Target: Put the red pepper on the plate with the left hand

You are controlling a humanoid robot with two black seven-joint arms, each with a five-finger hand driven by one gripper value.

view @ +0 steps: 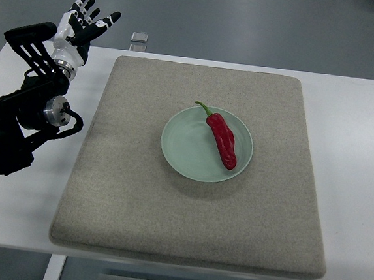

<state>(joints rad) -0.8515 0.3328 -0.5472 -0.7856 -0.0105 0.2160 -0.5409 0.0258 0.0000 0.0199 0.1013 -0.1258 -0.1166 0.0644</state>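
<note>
Red pepper (222, 141) lay inside plate (184, 154) at mat (123, 193) centre. Left hand (81, 21) empty, fingers spread, above desk's (353, 115) far-left corner. Risk judged slight: pepper rolling off if desk jolted.

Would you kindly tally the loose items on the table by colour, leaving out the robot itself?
Red: 1, the red pepper
Pale green: 1, the plate
Grey-beige: 1, the mat
Clear: 1, the small clear object at the table's far edge
Total: 4
</note>
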